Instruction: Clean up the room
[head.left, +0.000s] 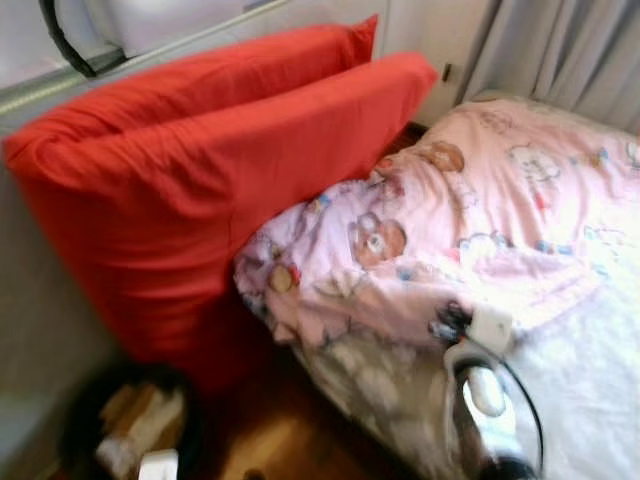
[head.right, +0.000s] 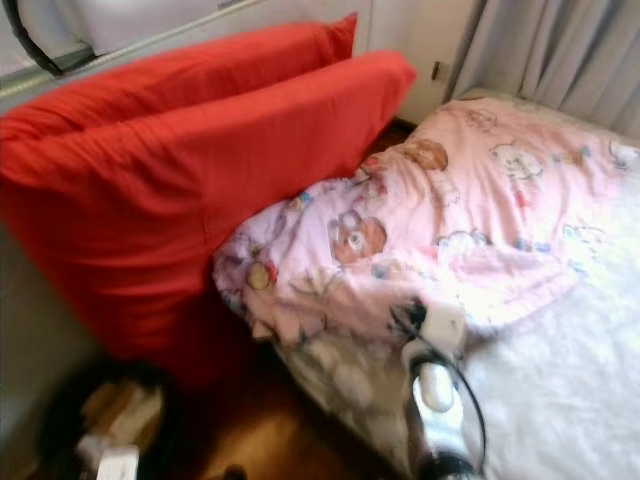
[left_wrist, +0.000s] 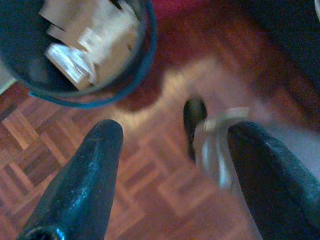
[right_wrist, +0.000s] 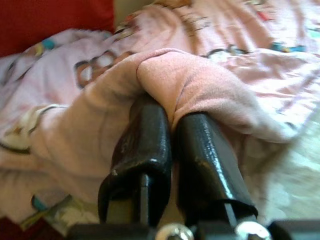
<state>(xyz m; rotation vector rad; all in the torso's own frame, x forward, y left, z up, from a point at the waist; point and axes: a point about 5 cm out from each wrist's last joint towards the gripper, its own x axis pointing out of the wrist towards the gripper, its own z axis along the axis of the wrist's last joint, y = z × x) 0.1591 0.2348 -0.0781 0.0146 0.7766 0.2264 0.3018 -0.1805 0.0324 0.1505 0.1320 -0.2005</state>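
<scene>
A pink blanket printed with bears lies rumpled over the near corner of a bed. My right gripper is shut on a fold of this blanket at its near edge, and the cloth bulges over the fingertips. The silver right arm reaches up from below to that spot. Two big red pillows lean against the wall beside the bed, touching the blanket. My left gripper hangs open over the wooden floor, holding nothing, close to a dark bin full of paper scraps.
A white sheet covers the bed to the right of the blanket. Grey curtains hang behind the bed. The bin stands on parquet in front of the pillows. A blurred dark and silver shape lies under the left gripper.
</scene>
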